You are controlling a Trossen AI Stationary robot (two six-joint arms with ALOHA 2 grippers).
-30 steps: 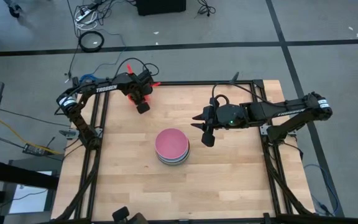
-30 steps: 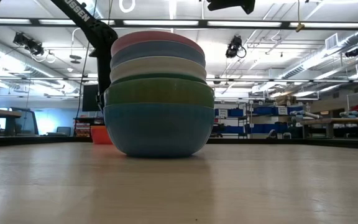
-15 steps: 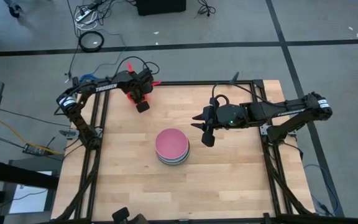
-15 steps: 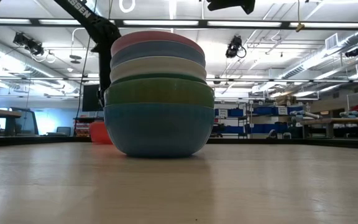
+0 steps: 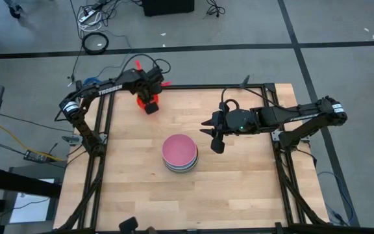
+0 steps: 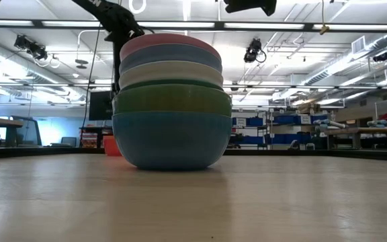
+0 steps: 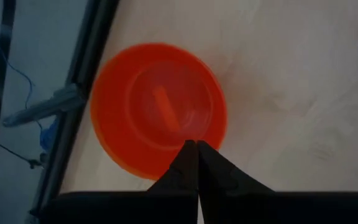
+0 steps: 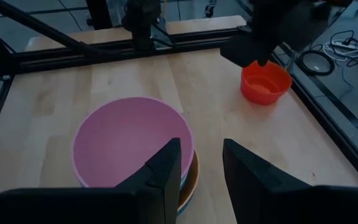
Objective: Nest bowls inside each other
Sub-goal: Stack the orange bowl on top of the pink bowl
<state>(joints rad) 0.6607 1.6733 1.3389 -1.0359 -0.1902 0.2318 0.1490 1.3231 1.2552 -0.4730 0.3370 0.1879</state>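
Note:
A small red bowl (image 7: 157,106) stands upright on its base at the table's far left (image 5: 143,102), close to the frame rail. My left gripper (image 7: 196,146) hangs shut above the bowl's rim, pointing steeply down, apart from it. A stack of nested bowls (image 5: 180,153) with a pink one on top (image 8: 132,140) sits at the table's middle; the low view shows teal at its bottom, then green, white and blue (image 6: 171,101). My right gripper (image 8: 201,168) hovers open in the air to the right of the stack (image 5: 216,140).
Black frame rails run along the table's edges, one right beside the red bowl (image 7: 79,99). Bare wooden board (image 5: 174,201) lies between the stack and the near edge. Cables lie on the floor beyond the far edge.
My left gripper has risen from the small red bowl, still shut. The bowl has stayed standing on the table.

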